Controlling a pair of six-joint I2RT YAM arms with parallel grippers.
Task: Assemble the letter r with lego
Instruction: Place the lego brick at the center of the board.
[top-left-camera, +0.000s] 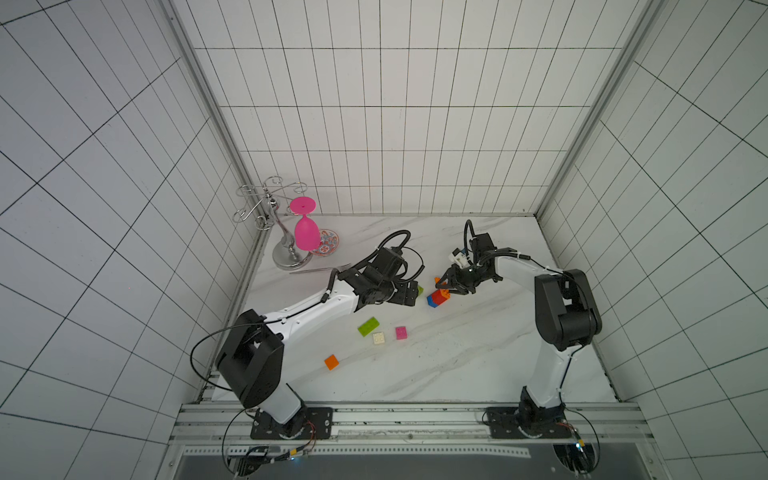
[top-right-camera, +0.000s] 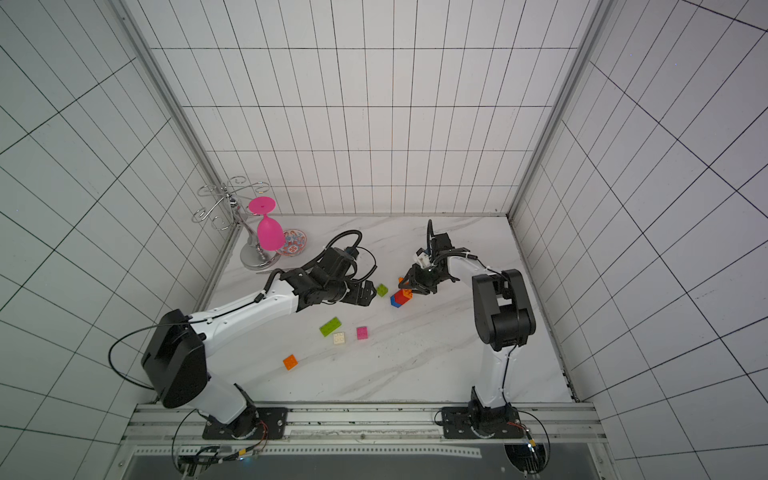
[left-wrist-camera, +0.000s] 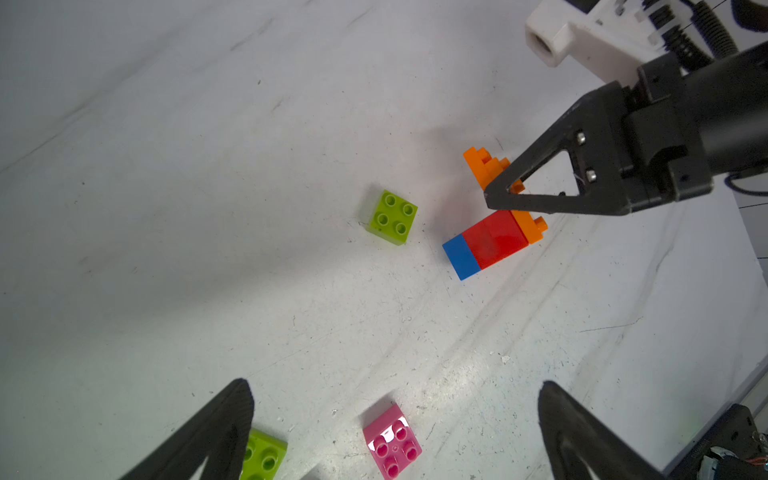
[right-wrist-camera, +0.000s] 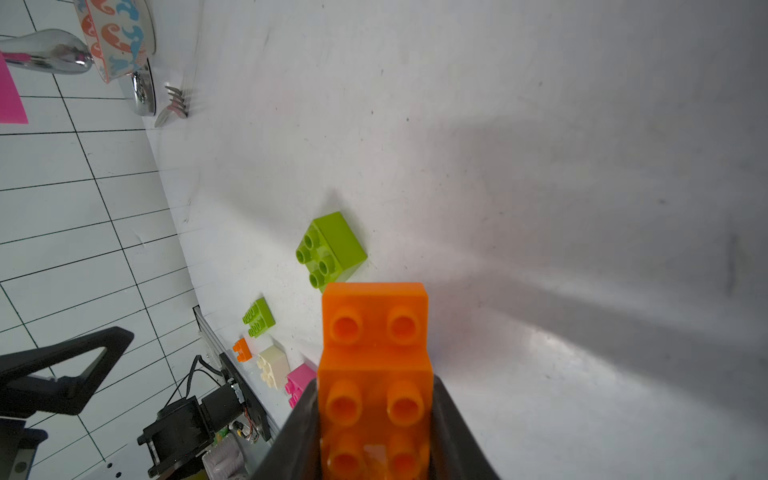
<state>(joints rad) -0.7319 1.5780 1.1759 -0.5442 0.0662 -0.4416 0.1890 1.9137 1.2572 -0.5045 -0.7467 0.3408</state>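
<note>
A joined lego piece is held just above the marble table (top-left-camera: 457, 365): blue (left-wrist-camera: 461, 255), red (left-wrist-camera: 494, 239) and orange bricks (left-wrist-camera: 528, 226); in both top views it is over mid-table (top-left-camera: 436, 298) (top-right-camera: 400, 298). My right gripper (right-wrist-camera: 374, 384) is shut on the orange brick (right-wrist-camera: 376, 332) at the piece's end, a finger pressed to each side. My left gripper (left-wrist-camera: 395, 384) hangs open just left of it, above the table, holding nothing. A lime square brick (left-wrist-camera: 392, 217) lies between the left gripper and the joined piece. Loose nearer the front lie lime (top-left-camera: 368, 326), cream (top-left-camera: 378, 338), pink (top-left-camera: 401, 332) and orange (top-left-camera: 331, 362) bricks.
At the back left stand a chrome glass rack (top-left-camera: 286, 249) with a pink goblet (top-left-camera: 306, 232) hanging on it, a patterned bowl (top-left-camera: 328, 243) and a fork (top-left-camera: 320, 270). Tiled walls close in the table on three sides.
</note>
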